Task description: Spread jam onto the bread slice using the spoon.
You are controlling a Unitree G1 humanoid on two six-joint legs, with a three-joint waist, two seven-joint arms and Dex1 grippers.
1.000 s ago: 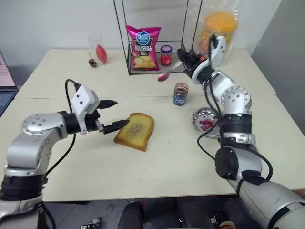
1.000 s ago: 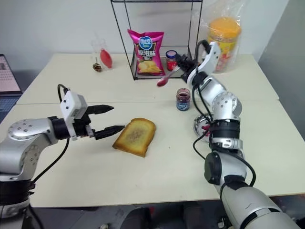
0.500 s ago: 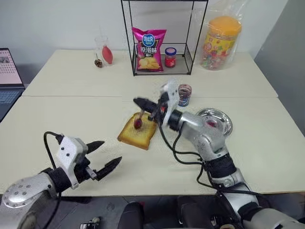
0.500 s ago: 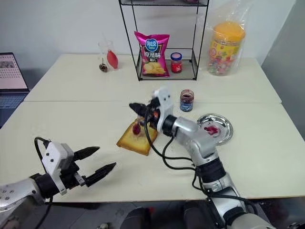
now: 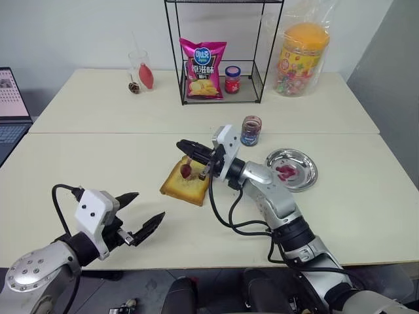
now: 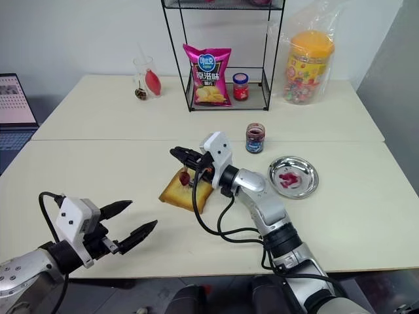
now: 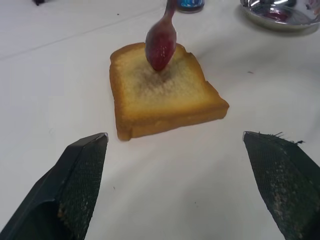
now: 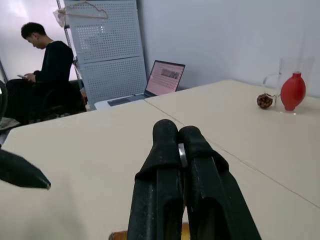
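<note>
Plain white walls behind, and two cream surfaces [image 5: 98, 163] pushed together with a seam running across between them. Up at 12 o'clock sits a black wire rack [image 5: 222, 52] with a pink chip bag [image 5: 202, 69] and a blue-capped jar [image 5: 232, 79] on its bottom shelf. At 11 o'clock there's a clear glass [image 5: 136, 69] with a red bulb-shaped thing [image 5: 146, 76] in it, and over at 1 o'clock a bagged tub with an orange lid [image 5: 300, 57]. A laptop [image 5: 12, 98] pokes in at 9 o'clock. The right wrist view looks across the room: a white pegboard panel [image 8: 103, 47] against the wall, and a person in dark clothes [image 8: 42, 72] sitting beside it, looking down.

Bread slice [image 5: 186, 185] lies flat near the middle of the front surface. Right claw [image 5: 182, 146] is clamped tight on the spoon [image 5: 188, 166], which hangs with its bowl down over the slice, about at its centre. Spoon bowl is coated in jam [image 7: 160, 45]; can't tell if it's actually touching the toast. An open jam jar [image 5: 250, 129] stands at roughly 1 o'clock from the slice, and a round steel dish [image 5: 301, 176] with red smears sits at 3 o'clock.

Left claw [image 5: 143, 212] hangs at 7 o'clock from the slice, well apart from it, fingers spread wide with nothing in them, pointing toward the bread.
</note>
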